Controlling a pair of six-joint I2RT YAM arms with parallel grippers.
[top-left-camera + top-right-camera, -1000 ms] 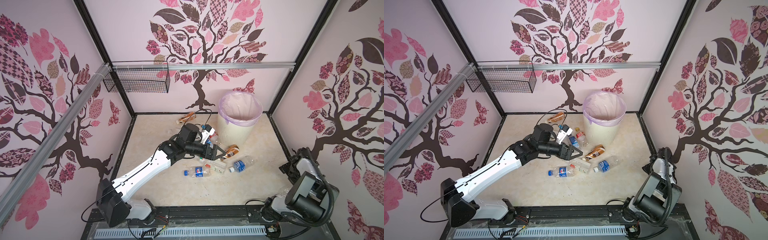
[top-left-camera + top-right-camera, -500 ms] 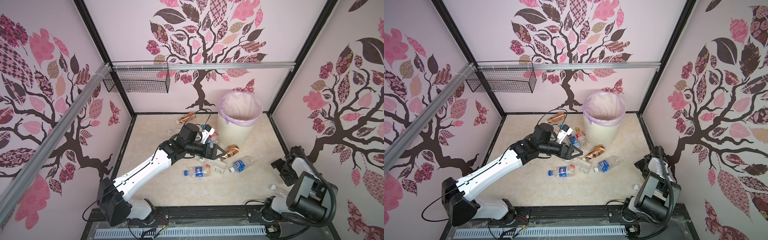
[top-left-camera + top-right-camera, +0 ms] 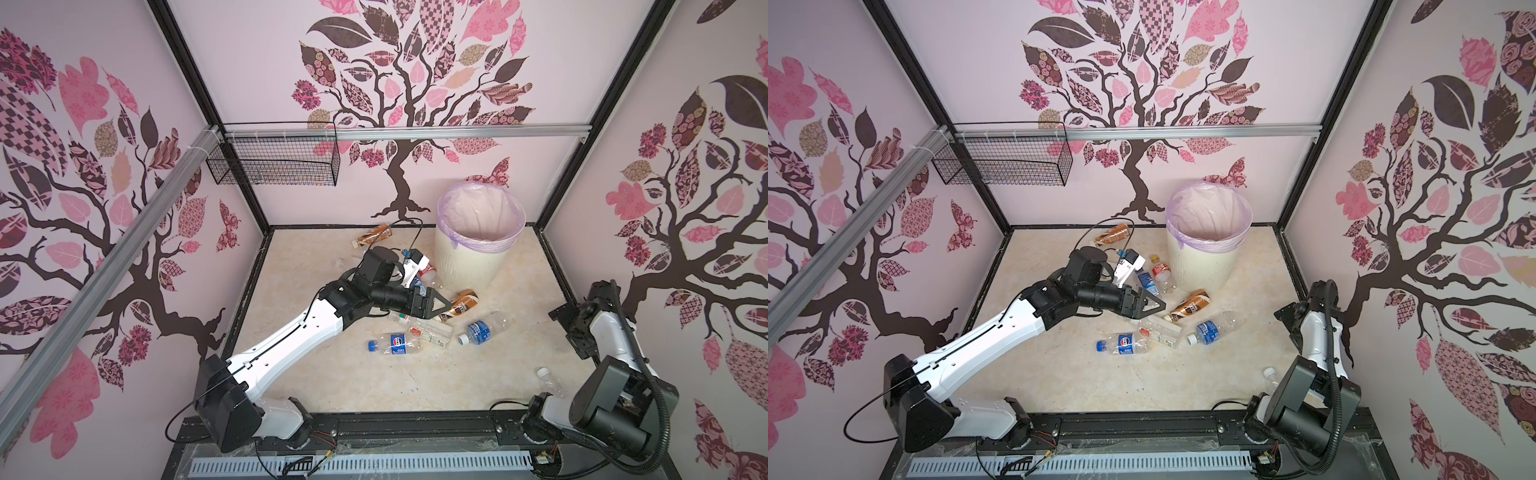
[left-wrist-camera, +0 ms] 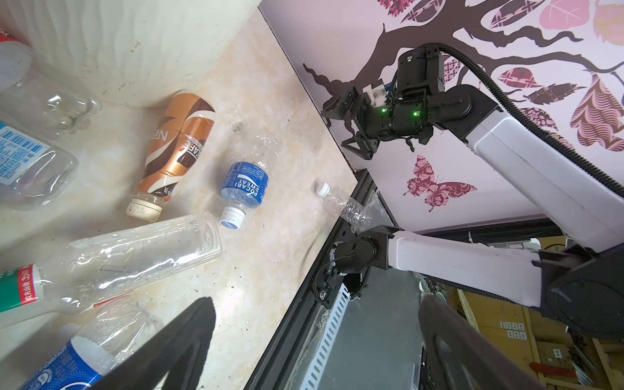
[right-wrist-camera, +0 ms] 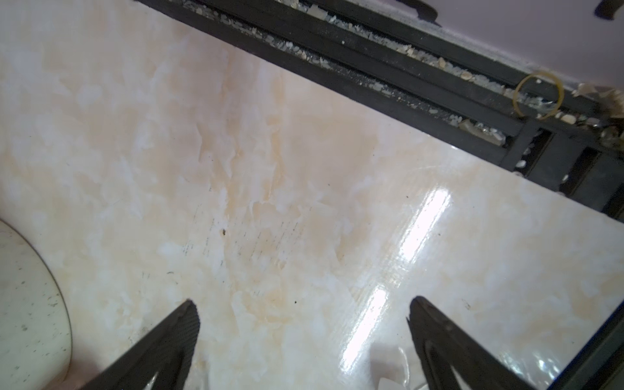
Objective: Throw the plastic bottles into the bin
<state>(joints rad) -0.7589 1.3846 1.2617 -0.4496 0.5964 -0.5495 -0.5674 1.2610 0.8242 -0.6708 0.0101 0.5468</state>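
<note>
The cream ribbed bin [image 3: 469, 270] [image 3: 1200, 270] with its lilac liner stands at the back right. Several plastic bottles lie in front of it. Among them are a brown-orange one [image 3: 462, 302] [image 4: 179, 145], a blue-labelled one [image 3: 480, 331] [image 4: 244, 184], a Pepsi one [image 3: 395, 344] and a long clear one [image 4: 128, 256]. My left gripper [image 3: 444, 309] [image 4: 317, 299] hovers open and empty just left of the brown-orange bottle. Low by the right wall, my right gripper [image 3: 567, 328] [image 5: 304, 300] is open over bare floor.
Another brown bottle [image 3: 376, 235] lies by the back wall. Red- and blue-labelled bottles [image 3: 1160, 272] lie left of the bin. A clear bottle [image 3: 548, 378] rests near the right arm's base. A black wire basket [image 3: 274, 166] hangs on the back left rail.
The right arm has moved its gripper a little up and toward the back. The left arm has hardly moved. Both grippers stay open.
</note>
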